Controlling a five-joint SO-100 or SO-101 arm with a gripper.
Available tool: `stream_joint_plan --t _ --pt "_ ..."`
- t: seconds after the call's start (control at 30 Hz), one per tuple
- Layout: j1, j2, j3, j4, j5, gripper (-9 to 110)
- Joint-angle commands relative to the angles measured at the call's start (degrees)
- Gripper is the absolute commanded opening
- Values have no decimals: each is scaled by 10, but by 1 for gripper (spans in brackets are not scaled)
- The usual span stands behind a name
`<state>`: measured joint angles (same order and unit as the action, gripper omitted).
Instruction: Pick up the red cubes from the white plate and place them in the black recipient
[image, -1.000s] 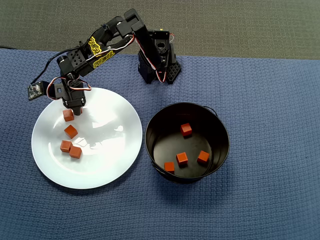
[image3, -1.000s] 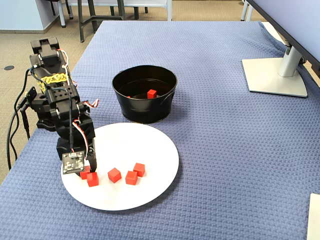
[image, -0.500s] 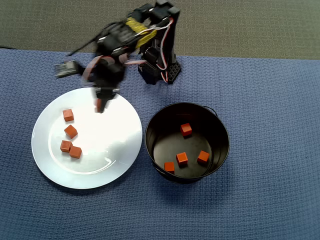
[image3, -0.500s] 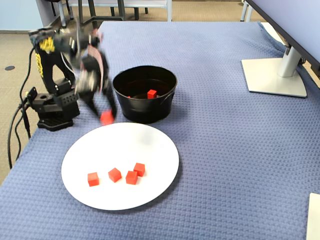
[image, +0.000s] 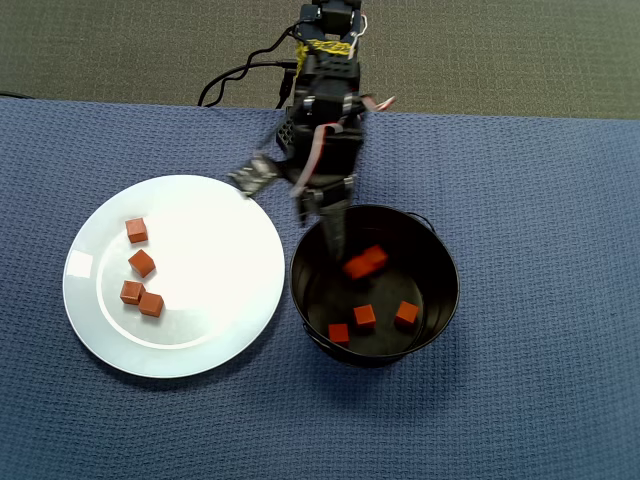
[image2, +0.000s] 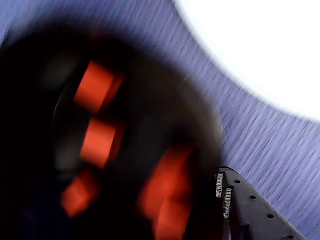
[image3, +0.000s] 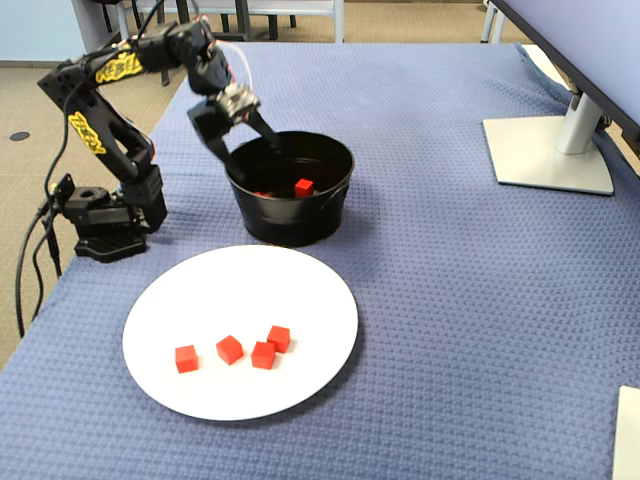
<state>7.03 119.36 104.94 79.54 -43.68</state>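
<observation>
**Arm over the pot, four cubes on the plate**

Nearest in the fixed view: white plate (image3: 300, 270) on the blue-cloth surface (image3: 450, 330). Four red cubes (image3: 229, 349) sit along its near-left part, two of them touching, the others just beside.

Beyond the plate, black recipient (image3: 290, 205), close to the plate's far rim but apart from it. Overhead view shows the inside: three cubes (image: 364, 316) lie along the bottom, one more higher up (image: 375, 255), and a blurred red-orange shape (image: 357, 267) beside it, just under the arm's tip.

Arm base far left on the surface. Arm reaches right, its fingers (image3: 262, 132) pointing down over the pot's left rim. Fingers (image: 335, 225) motion-blurred overhead; cannot tell how far apart they stand or whether they have hold of anything.

Wrist view heavily blurred: dark pot interior, several red smears.

Far right, a monitor stand (image3: 550, 150).
</observation>
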Motion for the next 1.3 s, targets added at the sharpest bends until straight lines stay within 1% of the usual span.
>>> stream_joint_plan --t 0.0,0.03,0.1,0.2,0.3,0.33,0.43,0.5,0.6,0.63,0.73,0.8,0.87,1.07,1.2,1.27 --pt "162 -5 -16 -76 -120 50" --pt "195 -11 -4 -109 -145 49" --pt "244 -28 14 -178 -165 42" --pt "294 -44 40 -245 -200 42" --pt "324 -54 47 -296 -180 34" --pt "331 -62 45 -299 -181 34" --pt "350 -83 38 -303 -172 26" --pt "360 -100 32 -294 -179 27" --pt "382 -138 8 -229 -263 30" --pt "391 -152 3 -213 -311 30" --pt "422 -196 -5 -225 -425 30" --pt "442 -225 -16 -225 -483 30" --pt "462 -250 -33 -202 -538 30" --pt "503 -316 -70 -200 -570 29" --pt "522 -351 -72 -231 -576 28" --pt "530 -366 -76 -238 -584 25"
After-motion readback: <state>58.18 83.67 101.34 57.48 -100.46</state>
